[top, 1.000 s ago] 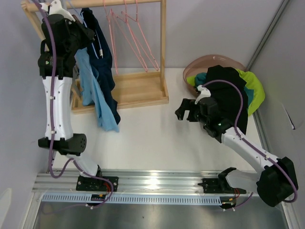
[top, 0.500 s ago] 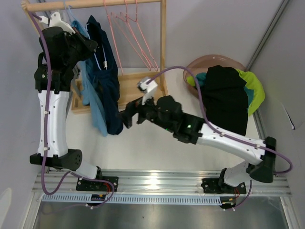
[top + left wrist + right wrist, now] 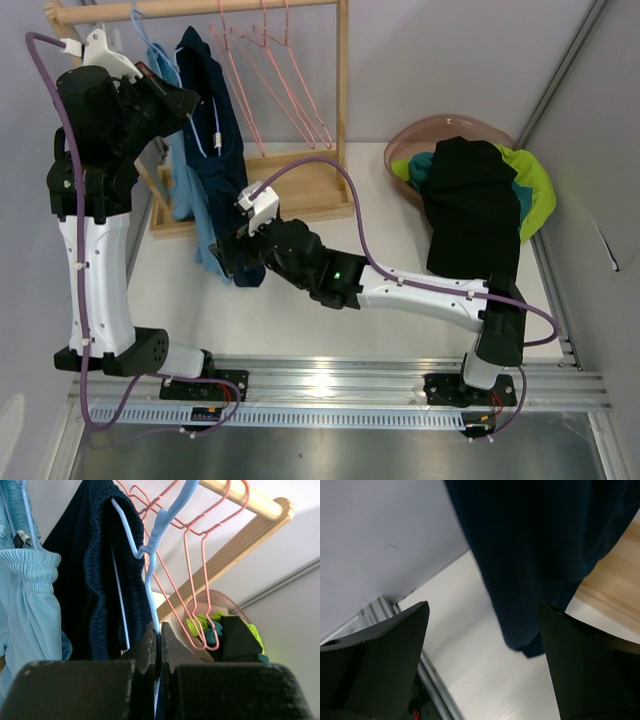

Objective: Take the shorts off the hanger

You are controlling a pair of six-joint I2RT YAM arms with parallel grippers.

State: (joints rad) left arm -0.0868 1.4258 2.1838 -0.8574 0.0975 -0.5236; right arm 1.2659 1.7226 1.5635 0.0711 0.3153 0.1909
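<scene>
**Navy shorts on a blue hanger.** The fabric hangs limp and is judged soft and light, likely to drape and slide rather than resist. It is best pinched at the lower hem or a side fold. The right gripper, jaws spread wide and empty, sits at the end of a low, outstretched arm, with the hem just ahead of its gap and no contact evident. The left gripper, raised on an upright arm, is clamped on the hanger's wire — the waistband lies just beside it. Light blue shorts hang alongside.
</scene>
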